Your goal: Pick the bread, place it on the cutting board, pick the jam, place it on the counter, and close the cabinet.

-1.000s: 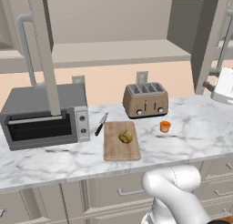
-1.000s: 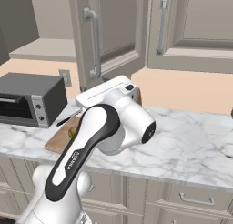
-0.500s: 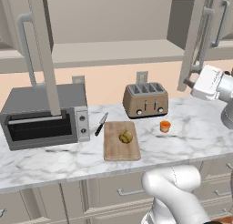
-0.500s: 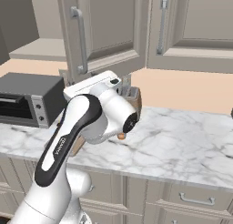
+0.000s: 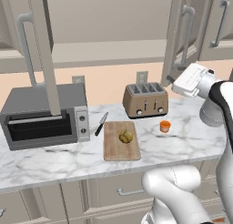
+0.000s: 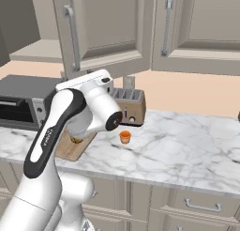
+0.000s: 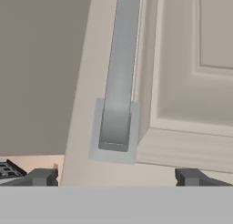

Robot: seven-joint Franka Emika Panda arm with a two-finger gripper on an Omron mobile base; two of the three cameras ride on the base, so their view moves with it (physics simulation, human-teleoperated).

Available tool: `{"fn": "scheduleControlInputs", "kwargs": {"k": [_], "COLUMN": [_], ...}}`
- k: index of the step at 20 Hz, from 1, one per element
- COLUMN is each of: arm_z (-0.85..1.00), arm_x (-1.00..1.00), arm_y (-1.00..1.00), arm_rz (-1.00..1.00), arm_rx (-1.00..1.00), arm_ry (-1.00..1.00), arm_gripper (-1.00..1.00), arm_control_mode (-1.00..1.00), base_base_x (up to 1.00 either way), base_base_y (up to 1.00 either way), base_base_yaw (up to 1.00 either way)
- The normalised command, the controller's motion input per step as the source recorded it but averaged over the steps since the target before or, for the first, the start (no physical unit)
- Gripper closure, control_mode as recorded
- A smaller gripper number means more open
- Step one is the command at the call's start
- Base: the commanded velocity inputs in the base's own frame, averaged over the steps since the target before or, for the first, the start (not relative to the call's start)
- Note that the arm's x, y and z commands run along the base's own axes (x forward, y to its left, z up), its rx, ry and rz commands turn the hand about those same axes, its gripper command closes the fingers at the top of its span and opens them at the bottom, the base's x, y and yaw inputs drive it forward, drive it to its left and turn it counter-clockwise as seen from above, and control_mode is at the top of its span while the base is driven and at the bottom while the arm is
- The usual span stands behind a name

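End effector (image 7: 116, 176) released, fingers wide apart, directly before the beige-grey panelled cabinet door's (image 7: 191, 82) grey bar handle (image 7: 119, 73).

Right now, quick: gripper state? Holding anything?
Gripper: open, fingers spread wide and empty, facing the lower end of the cabinet door handle, not gripping it.

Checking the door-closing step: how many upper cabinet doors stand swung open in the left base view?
2. One open cabinet door hangs at left, above the toaster oven; the other open door is at right, above the toaster, near the gripper. More may lie outside the frame.
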Motion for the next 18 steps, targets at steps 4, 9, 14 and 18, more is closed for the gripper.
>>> {"fn": "scheduleControlInputs", "kwargs": {"k": [4, 9, 14, 18], "arm_z": [-0.05, -0.09, -0.07, -0.02], "arm_x": [0.48, 0.46, 0.48, 0.39], "arm_y": [0.23, 0.23, 0.23, 0.23], "arm_rz": [0.00, 0.00, 0.00, 0.00], "arm_rx": [0.00, 0.00, 0.00, 0.00], "arm_ry": [0.00, 0.00, 0.00, 0.00], "arm_gripper": [-1.00, -1.00, -1.00, -1.00], "arm_control_mode": [-1.00, -1.00, -1.00, -1.00], "base_base_x": [0.00, 0.00, 0.00, 0.00], "base_base_y": [0.00, 0.00, 0.00, 0.00], "base_base_yaw": [0.00, 0.00, 0.00, 0.00]}}
